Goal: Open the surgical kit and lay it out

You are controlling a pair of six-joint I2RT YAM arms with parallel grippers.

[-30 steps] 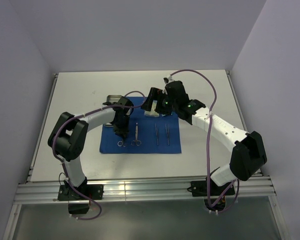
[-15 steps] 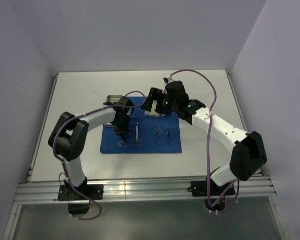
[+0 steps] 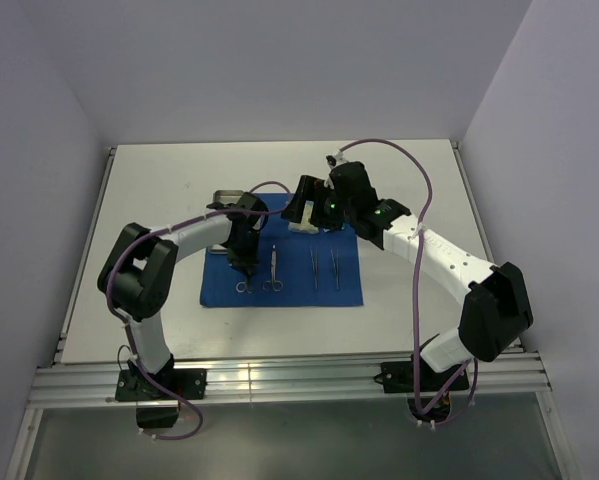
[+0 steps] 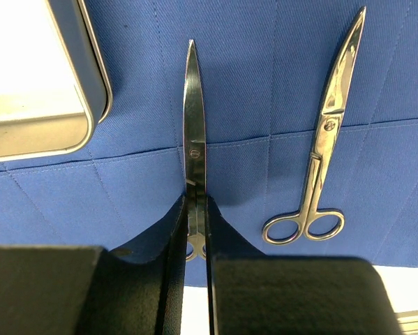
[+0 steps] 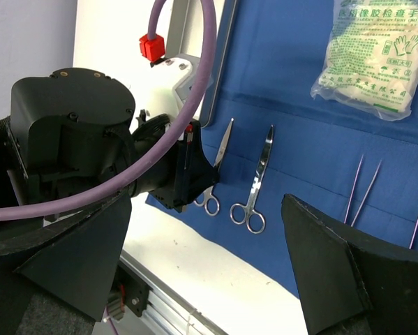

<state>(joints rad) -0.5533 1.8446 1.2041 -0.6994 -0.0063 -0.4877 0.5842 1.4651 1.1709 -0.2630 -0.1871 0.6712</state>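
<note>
Royal-blue cloth wrap (image 3: 324, 295) spread flat on white table (image 3: 409, 180). Ring-handled steel scissors (image 4: 194, 139) lie on cloth beside rectangular steel tray (image 4: 90, 91). Left gripper (image 4: 195, 230) narrowed onto scissor shanks, apparently pinching. Right gripper (image 3: 304, 210) spread wide above whitish green-printed packet (image 5: 376, 56) at cloth's far edge.

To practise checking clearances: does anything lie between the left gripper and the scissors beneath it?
Nothing visible does. The left gripper hugs the left scissors by the shank on the blue cloth; the steel tray and the other scissors lie clear to either side.
</note>
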